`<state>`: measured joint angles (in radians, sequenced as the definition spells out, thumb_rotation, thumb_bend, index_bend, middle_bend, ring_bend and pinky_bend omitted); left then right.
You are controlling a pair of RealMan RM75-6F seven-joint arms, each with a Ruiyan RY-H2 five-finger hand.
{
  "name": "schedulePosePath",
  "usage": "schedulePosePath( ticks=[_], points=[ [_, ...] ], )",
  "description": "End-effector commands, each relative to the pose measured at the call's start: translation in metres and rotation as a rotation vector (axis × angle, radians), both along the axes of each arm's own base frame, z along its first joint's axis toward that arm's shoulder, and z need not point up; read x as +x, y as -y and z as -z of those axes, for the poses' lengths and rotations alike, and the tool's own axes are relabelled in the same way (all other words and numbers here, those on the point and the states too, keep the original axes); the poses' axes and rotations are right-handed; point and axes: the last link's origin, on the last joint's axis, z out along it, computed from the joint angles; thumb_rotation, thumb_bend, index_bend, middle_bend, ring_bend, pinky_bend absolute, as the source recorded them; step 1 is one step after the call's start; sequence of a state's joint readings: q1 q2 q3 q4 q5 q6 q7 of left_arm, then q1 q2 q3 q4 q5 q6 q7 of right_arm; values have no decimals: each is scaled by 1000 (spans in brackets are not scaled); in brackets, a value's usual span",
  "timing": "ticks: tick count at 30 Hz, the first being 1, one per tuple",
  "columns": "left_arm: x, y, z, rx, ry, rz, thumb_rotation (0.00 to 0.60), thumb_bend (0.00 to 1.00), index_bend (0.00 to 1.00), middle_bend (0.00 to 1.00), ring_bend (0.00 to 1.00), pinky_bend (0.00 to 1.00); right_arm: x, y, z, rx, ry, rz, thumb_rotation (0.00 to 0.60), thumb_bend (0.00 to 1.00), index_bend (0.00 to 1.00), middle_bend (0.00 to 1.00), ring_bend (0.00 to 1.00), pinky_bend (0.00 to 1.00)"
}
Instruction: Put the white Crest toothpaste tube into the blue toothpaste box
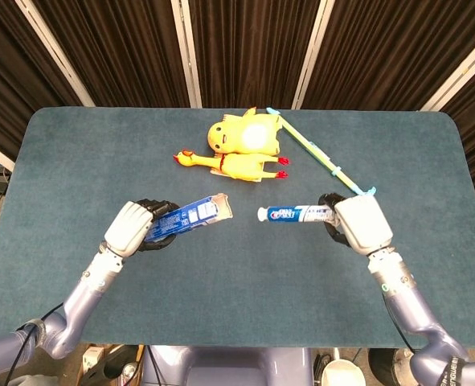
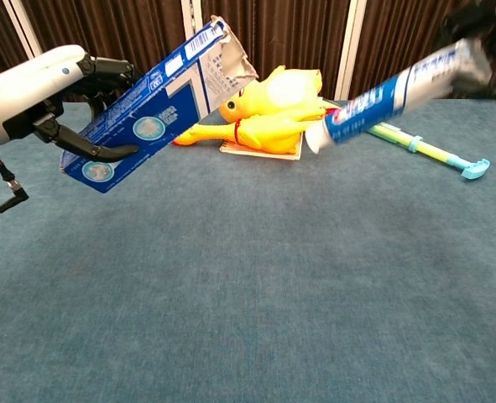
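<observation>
Pickup is done: left hand (image 1: 131, 225) grips the blue box (image 1: 190, 216), right hand (image 1: 359, 222) the toothpaste tube (image 1: 293, 214); insertion remains

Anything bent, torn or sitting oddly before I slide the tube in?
Yes: the open end of the blue toothpaste box, held by the left hand, looks ragged and creased in the chest view. The toothpaste tube in the right hand is apart from it and looks intact.

Left hand (image 2: 38, 96) gripping blue box (image 2: 151, 109), toothpaste tube (image 2: 390, 96) raised nearby
</observation>
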<state>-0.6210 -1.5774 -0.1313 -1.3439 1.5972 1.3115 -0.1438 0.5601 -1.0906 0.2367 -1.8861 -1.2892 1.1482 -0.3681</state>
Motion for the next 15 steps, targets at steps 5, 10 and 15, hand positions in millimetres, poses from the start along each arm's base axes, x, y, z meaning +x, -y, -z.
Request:
schedulePosePath(
  ticks=[5,10,15],
  points=[
    [-2,-8,18,-7,-21,39,600,401,397,566,532,547,25,14,-38,-70,9,-50,600,633,1000,864,787,752],
    [5,-15,27,-9,-23,47,600,401,397,566,533,547,42,20,-64,-109,46,-75,600,633,1000,864,787,751],
    [17,-19,33,13,-3,88,600,401,398,567,533,547,50,20,-78,-99,91,-70,600,634,1000,864,787,752]
  ],
)
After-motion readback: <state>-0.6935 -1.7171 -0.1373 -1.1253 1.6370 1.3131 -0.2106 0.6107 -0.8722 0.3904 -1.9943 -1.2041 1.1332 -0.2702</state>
